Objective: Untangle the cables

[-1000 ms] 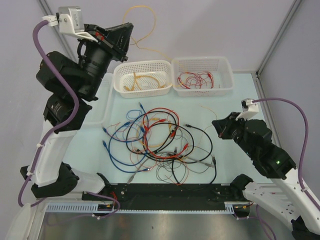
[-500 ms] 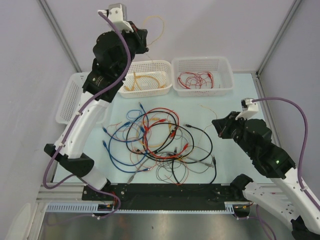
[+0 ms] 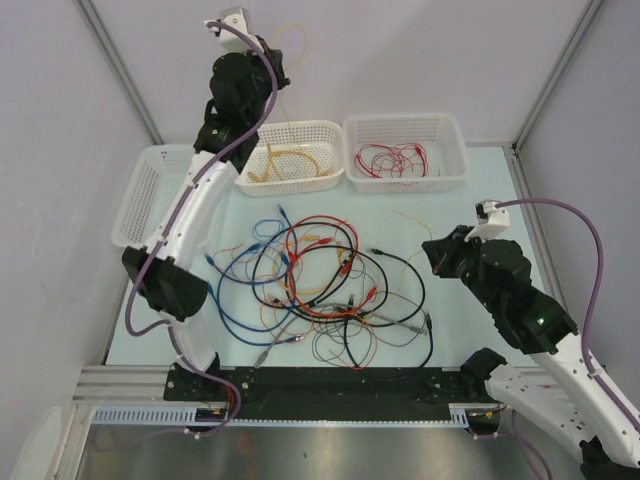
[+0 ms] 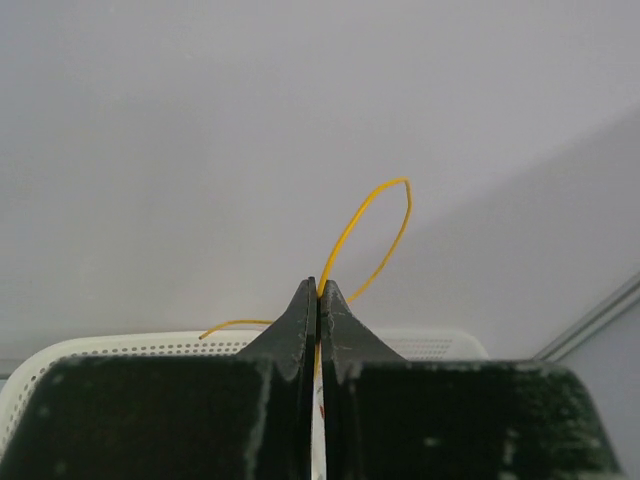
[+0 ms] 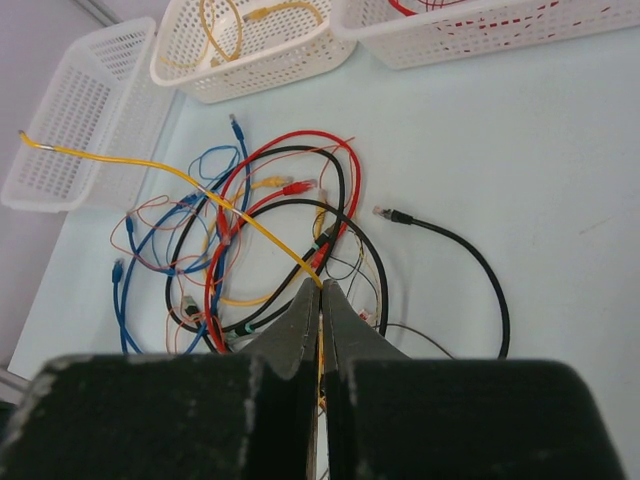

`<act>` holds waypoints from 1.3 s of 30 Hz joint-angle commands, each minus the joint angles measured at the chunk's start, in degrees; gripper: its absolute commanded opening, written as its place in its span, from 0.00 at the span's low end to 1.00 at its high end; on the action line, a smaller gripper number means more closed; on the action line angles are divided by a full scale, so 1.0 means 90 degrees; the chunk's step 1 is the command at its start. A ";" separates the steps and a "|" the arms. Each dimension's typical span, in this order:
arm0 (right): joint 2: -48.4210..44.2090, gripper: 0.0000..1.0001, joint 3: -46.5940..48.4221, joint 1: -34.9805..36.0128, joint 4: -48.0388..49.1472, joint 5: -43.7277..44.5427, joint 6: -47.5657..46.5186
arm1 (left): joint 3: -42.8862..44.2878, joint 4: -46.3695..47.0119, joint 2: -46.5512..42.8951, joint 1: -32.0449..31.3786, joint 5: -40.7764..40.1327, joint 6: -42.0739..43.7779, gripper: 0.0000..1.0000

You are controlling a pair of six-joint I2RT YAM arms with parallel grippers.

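Above the far middle basket (image 3: 285,126) the left gripper (image 4: 318,290) pinches a yellow loop (image 4: 409,205); near right, the right gripper (image 5: 321,289) pinches a yellow strand (image 5: 245,222).

A robotics lab cell: plain grey walls (image 3: 420,50) on aluminium posts (image 3: 556,75) enclose a pale worktop (image 3: 470,215), left arm (image 3: 190,220) and right arm (image 3: 520,300) bolted at 6 o'clock.

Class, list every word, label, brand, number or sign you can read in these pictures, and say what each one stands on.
None: no word, number or sign can be read in any view.
The baskets, the cables, the left arm and the right arm show no print.
The small parts on the rail are too small to tell.
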 commanded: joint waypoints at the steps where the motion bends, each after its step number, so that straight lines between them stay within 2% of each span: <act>1: 0.0071 0.00 -0.0123 -0.0061 0.0474 -0.0157 0.0081 | -0.0309 0.1409 0.0684 0.0151 0.0112 0.0234 0.00; 5: 0.0023 0.00 -0.0318 -0.0100 0.0523 -0.0226 0.0140 | -0.0096 0.1733 0.1544 0.0316 -0.0063 0.0343 0.00; 8: 0.0090 0.00 -0.0416 -0.0158 0.0610 -0.0245 0.0062 | -0.0026 0.1811 0.2004 0.0434 -0.0229 0.0031 0.00; 13: 0.0413 0.00 -0.0494 -0.0382 0.0689 -0.0420 -0.0075 | 0.0248 0.1422 0.2474 0.0454 -0.0356 -0.0107 0.01; 15: 0.0462 0.00 -0.0504 -0.0442 0.0728 -0.0508 -0.0036 | 0.0014 0.1265 0.2387 0.0454 -0.0405 -0.0184 0.07; 16: 0.0443 0.00 -0.0524 -0.0490 0.0757 -0.0576 -0.0016 | -0.0084 0.1226 0.2328 0.0454 -0.0425 -0.0185 0.13; 17: 0.0442 0.00 -0.0543 -0.0500 0.0767 -0.0596 0.0003 | -0.0297 0.1158 0.2241 0.0454 -0.0512 -0.0214 0.42; 20: 0.0384 0.00 -0.0582 -0.0510 0.0787 -0.0675 0.0033 | -0.0591 0.0944 0.1802 0.0454 -0.0775 -0.0564 0.75; 22: 0.0374 0.00 -0.0612 -0.0530 0.0826 -0.0675 0.0081 | -0.0738 0.0806 0.1324 0.0454 -0.0903 -0.0779 0.82; 23: 0.0393 0.00 -0.0612 -0.0530 0.0845 -0.0684 0.0111 | -0.1087 0.0893 0.1119 0.0444 -0.0913 -0.0935 0.99; 26: 0.0403 0.00 -0.0612 -0.0530 0.0962 -0.0821 0.0257 | -0.1926 0.1166 0.0084 0.0318 -0.0835 -0.1073 1.00; 31: 0.0510 0.00 -0.0514 -0.0569 0.1460 -0.1356 0.0559 | -0.3265 0.0747 -0.1739 -0.0346 -0.0046 -0.1132 1.00; 33: 0.0657 0.00 -0.0378 -0.0559 0.1694 -0.1610 0.0794 | -0.4591 0.1243 -0.2327 -0.0873 0.0335 -0.1132 0.98; 34: 0.0725 0.00 -0.0329 -0.0569 0.1763 -0.1835 0.0852 | -0.5070 0.1545 -0.2592 -0.1039 0.0878 -0.1123 0.96; 35: 0.0842 0.00 -0.0251 -0.0569 0.1850 -0.1963 0.0911 | -0.5945 0.2109 -0.3058 -0.1350 0.1116 -0.1122 0.95; 37: 0.0940 0.00 -0.0027 -0.0549 0.1880 -0.2246 0.1087 | -0.6712 0.2658 -0.3403 -0.1644 0.1777 -0.1055 0.91; 39: 0.0999 0.00 0.0149 -0.0569 0.1900 -0.2364 0.1301 | -0.7601 0.3265 -0.3804 -0.2064 0.2034 -0.0976 0.89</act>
